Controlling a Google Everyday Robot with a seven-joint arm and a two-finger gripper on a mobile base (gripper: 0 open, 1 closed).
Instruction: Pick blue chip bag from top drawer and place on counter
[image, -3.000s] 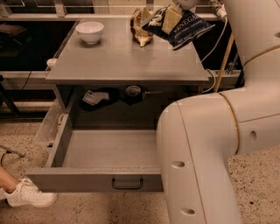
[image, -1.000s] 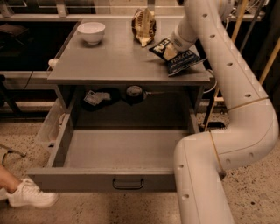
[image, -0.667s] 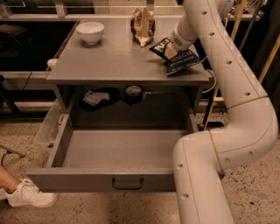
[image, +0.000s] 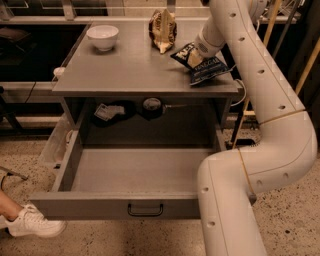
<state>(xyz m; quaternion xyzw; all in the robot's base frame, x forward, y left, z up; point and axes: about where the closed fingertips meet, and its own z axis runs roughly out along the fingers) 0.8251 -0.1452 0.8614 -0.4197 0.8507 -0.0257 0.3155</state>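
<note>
The blue chip bag (image: 206, 68) lies on the counter (image: 130, 67) at its right edge, white lettering up, one corner slightly over the edge. My gripper (image: 196, 55) is down on the bag's upper left part, at the end of the white arm reaching in from the right. The top drawer (image: 140, 170) is pulled fully out below the counter; its grey floor is bare. Its dark bar handle (image: 145, 210) faces the front.
A brown-and-cream bag (image: 162, 30) stands at the back of the counter, left of my gripper. A white bowl (image: 102, 36) sits at the back left. Dark items (image: 117, 111) lie in the recess under the counter. My arm's elbow (image: 235, 200) overlaps the drawer's right front. A person's shoe (image: 31, 224) is at bottom left.
Three seconds ago the bag hung in my gripper above the counter's back right. It now rests on the counter. Over the last second almost nothing has moved.
</note>
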